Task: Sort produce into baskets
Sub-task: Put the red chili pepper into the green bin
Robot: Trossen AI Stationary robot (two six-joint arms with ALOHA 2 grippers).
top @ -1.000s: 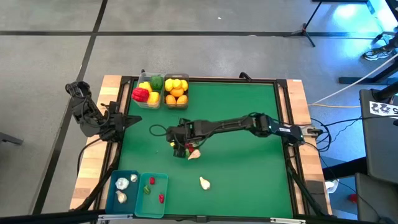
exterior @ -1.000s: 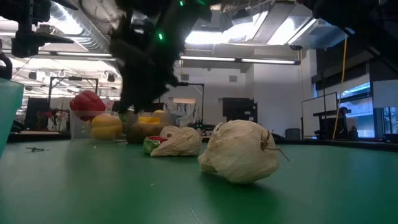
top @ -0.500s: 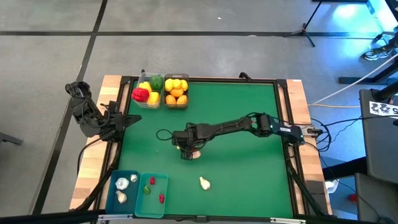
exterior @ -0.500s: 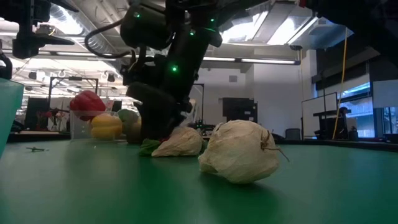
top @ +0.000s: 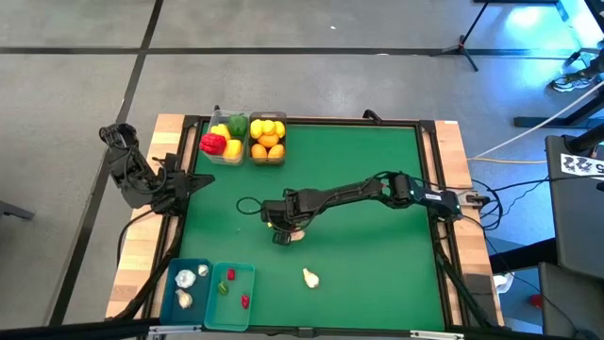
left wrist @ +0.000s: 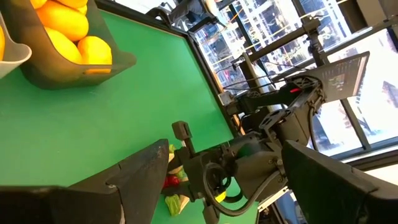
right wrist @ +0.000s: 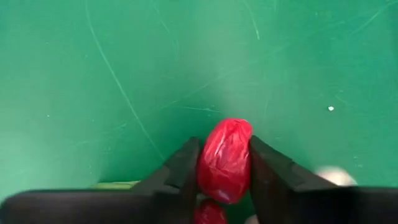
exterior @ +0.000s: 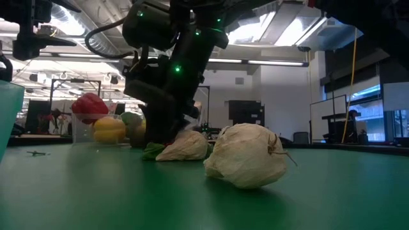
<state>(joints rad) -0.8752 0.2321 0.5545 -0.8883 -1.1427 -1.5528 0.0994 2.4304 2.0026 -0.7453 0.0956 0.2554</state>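
Right gripper fingers on what looks like a red chili; left gripper fingers wide.

Table mat matt green with fine scratches, its border bare pale wood; red chili glossy and creased between matt black fingers; garlic bulb dry, papery and wrinkled; clear bin smooth transparent plastic; peppers shiny.
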